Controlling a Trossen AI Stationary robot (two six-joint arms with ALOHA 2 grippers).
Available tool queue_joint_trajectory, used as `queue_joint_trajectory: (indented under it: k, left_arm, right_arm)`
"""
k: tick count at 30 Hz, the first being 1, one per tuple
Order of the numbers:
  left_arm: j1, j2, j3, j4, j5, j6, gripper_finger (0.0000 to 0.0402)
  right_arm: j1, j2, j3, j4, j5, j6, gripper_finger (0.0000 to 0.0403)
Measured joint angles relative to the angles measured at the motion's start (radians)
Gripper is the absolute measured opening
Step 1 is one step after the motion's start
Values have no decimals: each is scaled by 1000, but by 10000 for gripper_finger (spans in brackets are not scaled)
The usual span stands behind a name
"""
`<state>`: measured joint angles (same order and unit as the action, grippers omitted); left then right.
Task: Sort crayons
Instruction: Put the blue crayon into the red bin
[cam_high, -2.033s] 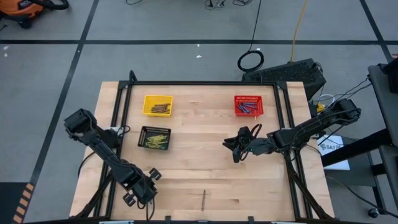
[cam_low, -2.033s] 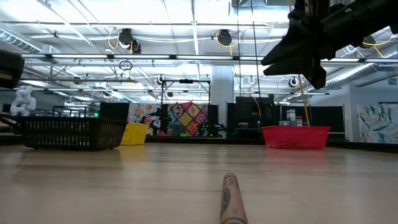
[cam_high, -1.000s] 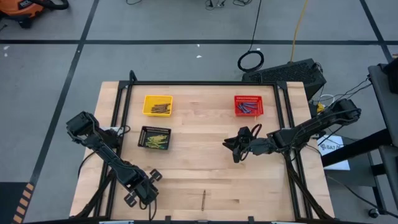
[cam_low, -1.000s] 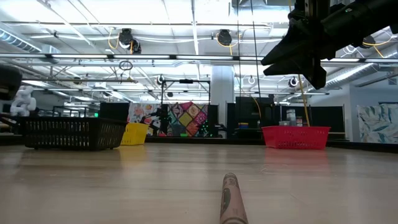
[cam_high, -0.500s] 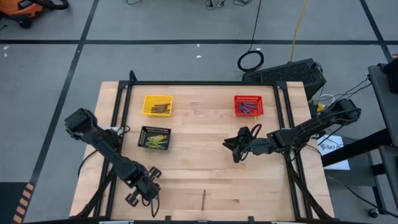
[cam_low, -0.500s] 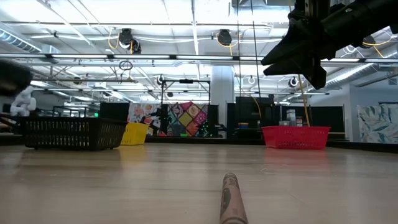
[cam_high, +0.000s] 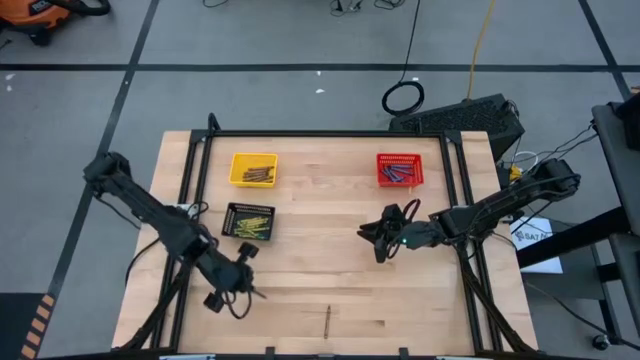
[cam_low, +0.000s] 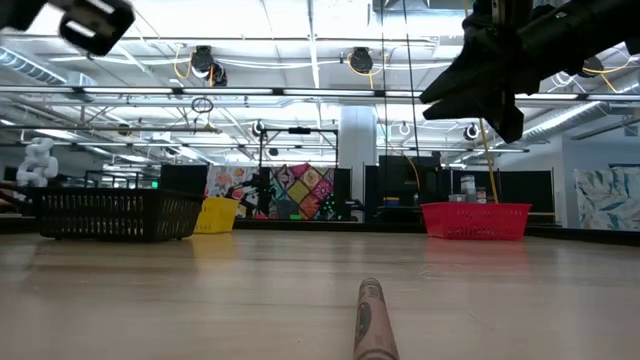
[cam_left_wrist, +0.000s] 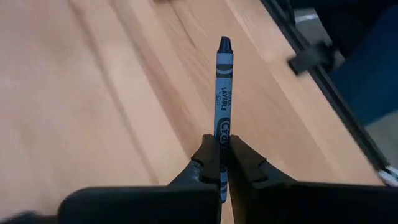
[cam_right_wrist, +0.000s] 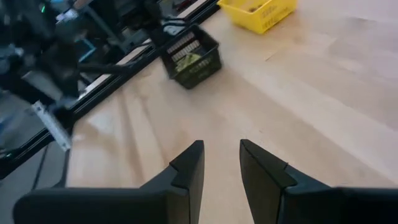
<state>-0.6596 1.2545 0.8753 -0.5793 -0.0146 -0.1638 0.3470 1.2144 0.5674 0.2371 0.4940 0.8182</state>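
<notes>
**Blue crayon gripped above the table's near left**

Blue-grey, the crayon stood pinched between the left gripper jaws, above the wooden table near its front left. A brown crayon lay alone at the table's front edge. Farther in, the right gripper hovered over the table with jaws narrowly apart, empty. Beyond sat the black basket, yellow basket and red basket.

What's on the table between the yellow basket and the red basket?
Nothing: in the high view the stretch of wood between the yellow basket and the red basket is bare. The black basket sits nearer the front, off that line.
</notes>
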Motion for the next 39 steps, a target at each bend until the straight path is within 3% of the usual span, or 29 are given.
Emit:
queue_joint_trajectory:
  k: [9,15,22,30,39]
  left_arm:
    - [96,-123,1,11,-111,152,0]
    - [198,-124,1,140,-204,173,0]
    - [295,-116,3,354,-204,167,0]
    - [337,-103,3,503,-203,45,0]
    - [340,-30,2,616,-212,16,0]
  right_arm:
    - [20,0,0,186,-47,-204,89]
    - [21,25,0,358,-18,-358,89]
    - [22,125,0,575,-22,-497,89]
    - [21,248,19,859,-19,-656,89]
    - [24,424,205,873,-21,-885,89]
